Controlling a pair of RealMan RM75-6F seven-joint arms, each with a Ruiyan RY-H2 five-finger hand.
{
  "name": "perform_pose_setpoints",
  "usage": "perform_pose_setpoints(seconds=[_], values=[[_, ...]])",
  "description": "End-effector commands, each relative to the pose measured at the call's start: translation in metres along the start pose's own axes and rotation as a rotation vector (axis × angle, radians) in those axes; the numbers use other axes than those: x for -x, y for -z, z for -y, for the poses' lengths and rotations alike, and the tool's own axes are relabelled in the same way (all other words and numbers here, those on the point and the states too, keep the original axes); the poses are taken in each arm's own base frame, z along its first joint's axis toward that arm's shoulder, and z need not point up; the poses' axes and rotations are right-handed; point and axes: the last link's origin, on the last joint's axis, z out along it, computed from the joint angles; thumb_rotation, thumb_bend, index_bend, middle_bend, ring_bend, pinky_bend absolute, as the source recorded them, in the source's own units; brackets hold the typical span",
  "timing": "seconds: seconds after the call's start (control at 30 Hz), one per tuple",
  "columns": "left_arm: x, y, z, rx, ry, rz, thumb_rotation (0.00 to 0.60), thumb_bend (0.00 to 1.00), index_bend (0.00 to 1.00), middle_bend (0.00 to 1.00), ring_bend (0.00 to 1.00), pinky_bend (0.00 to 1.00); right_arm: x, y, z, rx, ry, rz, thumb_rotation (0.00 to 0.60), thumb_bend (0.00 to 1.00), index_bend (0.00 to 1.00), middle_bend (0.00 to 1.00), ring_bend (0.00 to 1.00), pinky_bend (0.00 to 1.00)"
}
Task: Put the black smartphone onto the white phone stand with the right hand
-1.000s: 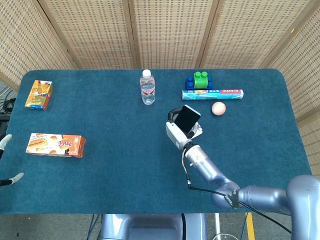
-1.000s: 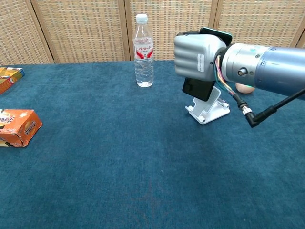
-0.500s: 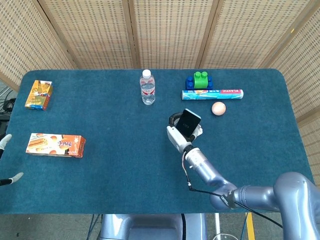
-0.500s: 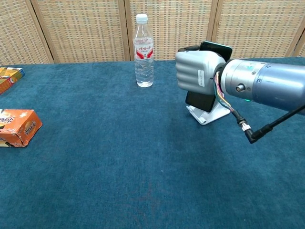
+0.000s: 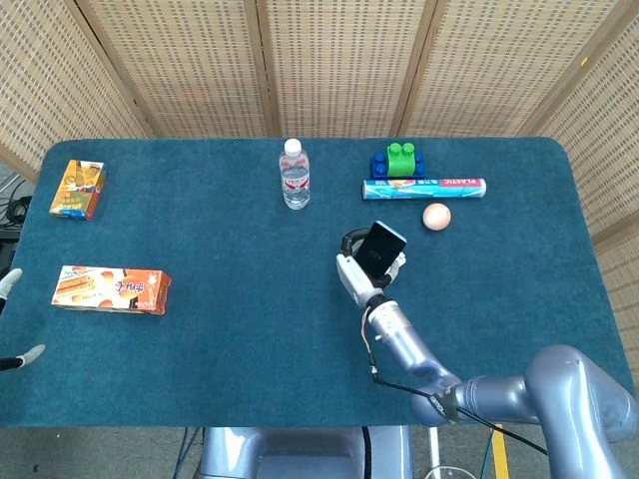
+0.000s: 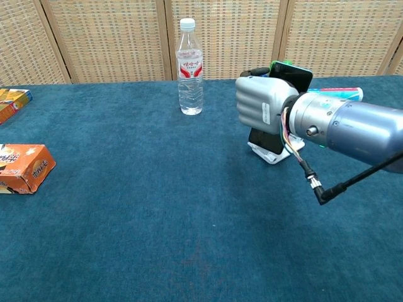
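Observation:
My right hand (image 6: 263, 102) grips the black smartphone (image 5: 381, 248), which stands tilted with its top edge (image 6: 291, 68) showing above the fingers. The phone's lower end sits down against the white phone stand (image 6: 272, 153), whose base pokes out below the hand in the chest view; in the head view the stand is almost wholly hidden by the right hand (image 5: 355, 270) and phone. I cannot tell whether the phone rests in the stand's lip. At the far left edge of the head view, only the pale fingertips (image 5: 10, 282) of the left hand show.
A water bottle (image 5: 295, 175) stands at the back centre. Behind the stand lie a peach-coloured ball (image 5: 436, 217), a plastic-wrap box (image 5: 424, 188) and blue-green blocks (image 5: 397, 160). Two snack boxes (image 5: 111, 288) (image 5: 78, 189) lie at the left. The blue table (image 5: 230, 339) is bare in front.
The right hand has lowered the smartphone from above the stand down onto it, now covering most of the stand. The left hand has not moved.

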Motion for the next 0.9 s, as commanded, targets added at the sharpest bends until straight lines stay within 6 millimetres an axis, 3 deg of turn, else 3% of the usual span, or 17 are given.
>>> perform_pose_setpoints(seconds=[0.03,0.33,0.9], values=[[0.000,0.000,0.000,0.001,0.000,0.000,0.600,0.00,0.00,0.00,0.00,0.00,-0.005,0.001,0.001,-0.001,-0.012,0.004,0.600,0.44,0.49,0.56,0.59,0.42],[-0.001,0.000,-0.002,0.003,0.003,-0.002,0.600,0.00,0.00,0.00,0.00,0.00,-0.016,-0.004,0.002,0.029,-0.016,0.036,0.600,0.44,0.49,0.56,0.59,0.42],[-0.003,0.000,-0.004,0.007,0.009,0.001,0.600,0.00,0.00,0.00,0.00,0.00,-0.015,-0.007,0.007,0.061,0.091,0.097,0.600,0.44,0.49,0.56,0.59,0.42]])
